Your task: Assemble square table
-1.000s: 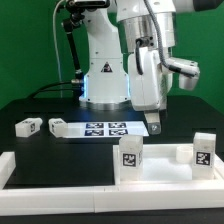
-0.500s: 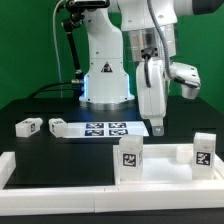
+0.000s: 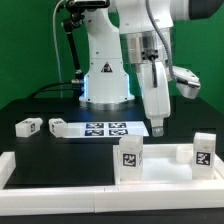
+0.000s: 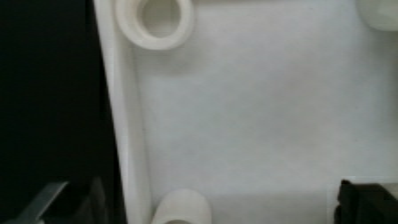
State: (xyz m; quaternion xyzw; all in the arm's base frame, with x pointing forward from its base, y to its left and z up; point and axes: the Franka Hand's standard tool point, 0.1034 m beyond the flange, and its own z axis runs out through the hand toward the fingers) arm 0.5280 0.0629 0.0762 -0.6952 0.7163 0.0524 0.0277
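I'm holding the gripper [image 3: 158, 127] over the square tabletop [image 3: 160, 170], jaws standing wide apart and gripping nothing.
The arm is drifting toward the exterior view's right compared with a second ago. The tabletop is lying inside the border rail [image 3: 60, 172], with two tagged legs [image 3: 130, 153] upright beside it. The wrist view is showing me its raised rim and round sockets [image 4: 157, 22] between the dark fingers [image 4: 43, 200].

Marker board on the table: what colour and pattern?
The marker board is white with black square tags; the exterior view shows it best.
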